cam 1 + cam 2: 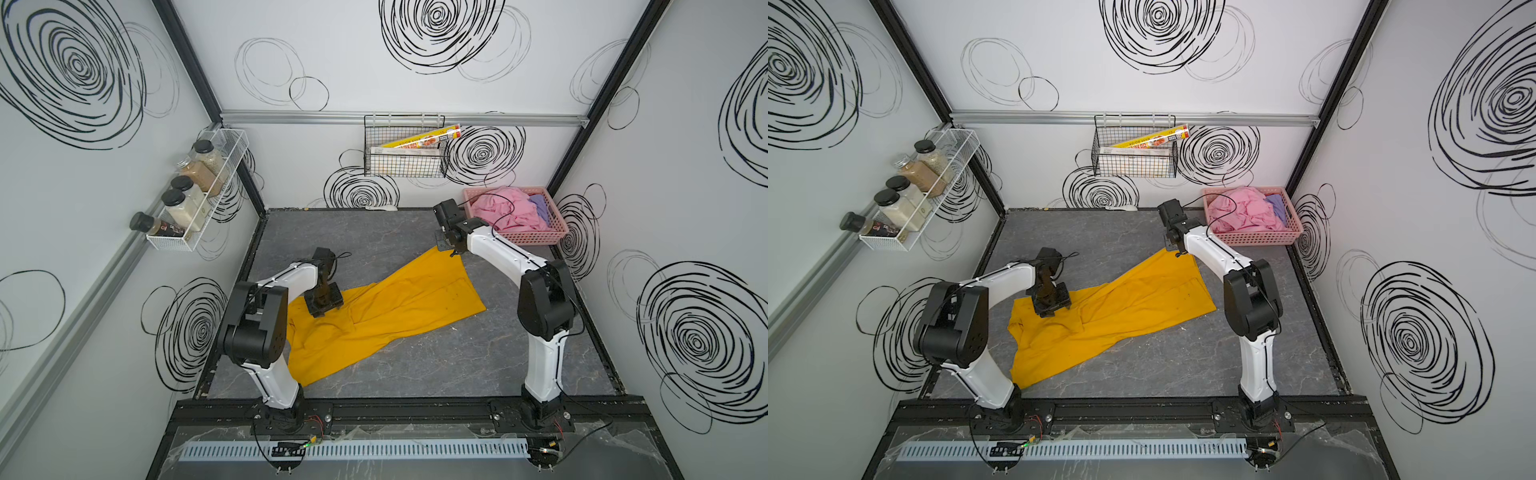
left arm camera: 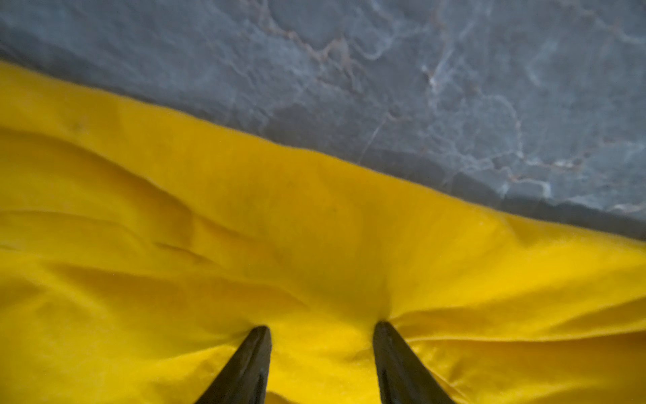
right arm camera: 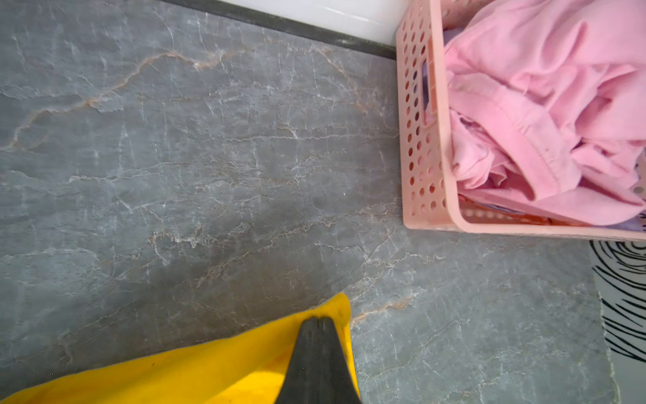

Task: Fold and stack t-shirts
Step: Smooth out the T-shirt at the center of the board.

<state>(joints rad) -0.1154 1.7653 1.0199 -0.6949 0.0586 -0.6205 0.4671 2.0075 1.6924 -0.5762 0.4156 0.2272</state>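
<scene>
**Yellow shirt** (image 1: 395, 307): lies unfolded on the table (image 1: 415, 365), running diagonally from near left to far right. It is creased and bunched at the left end and ends in a wide edge at the far right. It shows the same in both top views (image 1: 1121, 320).

**Left gripper** (image 1: 323, 301): points down over the left part of the yellow shirt. In the left wrist view its fingers (image 2: 251, 360) stand about half wide. The tips press into the cloth, which puckers round each tip and lies smooth between them.

**Right gripper** (image 1: 446, 245): sits at the far right corner of the yellow shirt. In the right wrist view (image 3: 318, 319) the jaws are closed tight, pinching that corner.

**Basket** (image 1: 536, 239): stands in the far right corner of the table, near the right gripper.

**Pink shirt** (image 1: 507, 210): crumpled in the basket and heaped above its rim.

**Purple shirt** (image 1: 540, 205): in the basket on the side next to the right wall, mostly covered by the pink shirt.

**Rack** (image 1: 216, 183): on the left wall, holding jars (image 1: 183, 203).

**Wire bin** (image 1: 405, 164): on the back wall, holding boxes (image 1: 424, 139)
</scene>
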